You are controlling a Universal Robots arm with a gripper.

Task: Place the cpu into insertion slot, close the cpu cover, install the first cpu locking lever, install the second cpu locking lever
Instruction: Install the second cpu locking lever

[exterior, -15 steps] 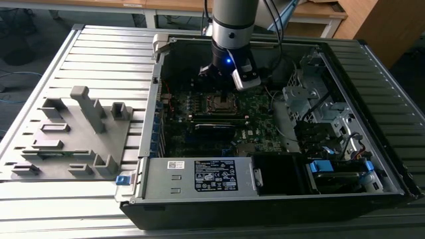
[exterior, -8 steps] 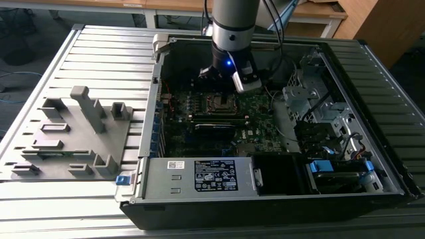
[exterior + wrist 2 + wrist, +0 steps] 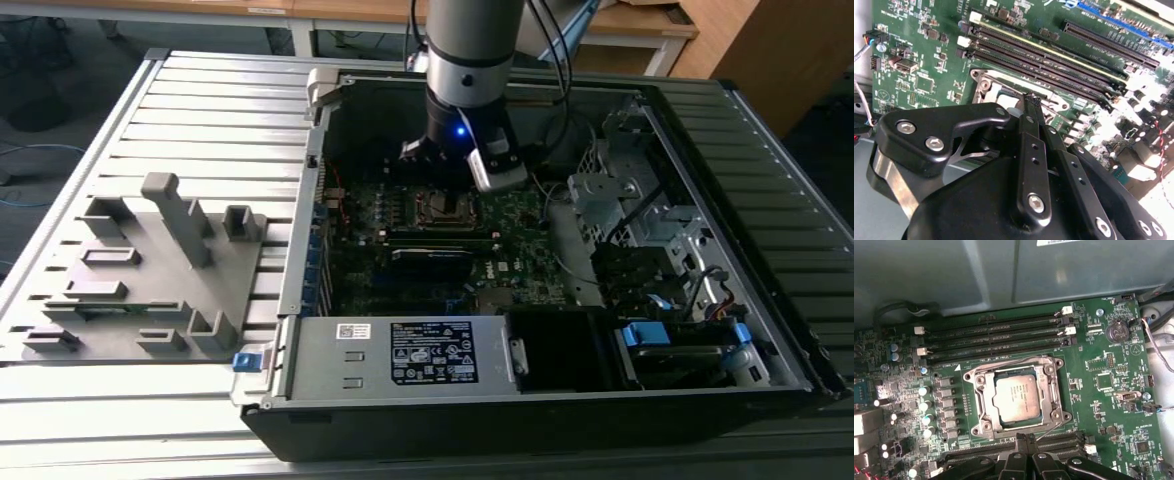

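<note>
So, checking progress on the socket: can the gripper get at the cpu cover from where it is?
Probably yes: the gripper hangs just beside the cpu cover, with nothing lying over it.

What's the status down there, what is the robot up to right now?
Hand shut, holding nothing, at socket edge. Cpu seated in insertion slot, cpu cover down around it. Nothing in the way.
</note>
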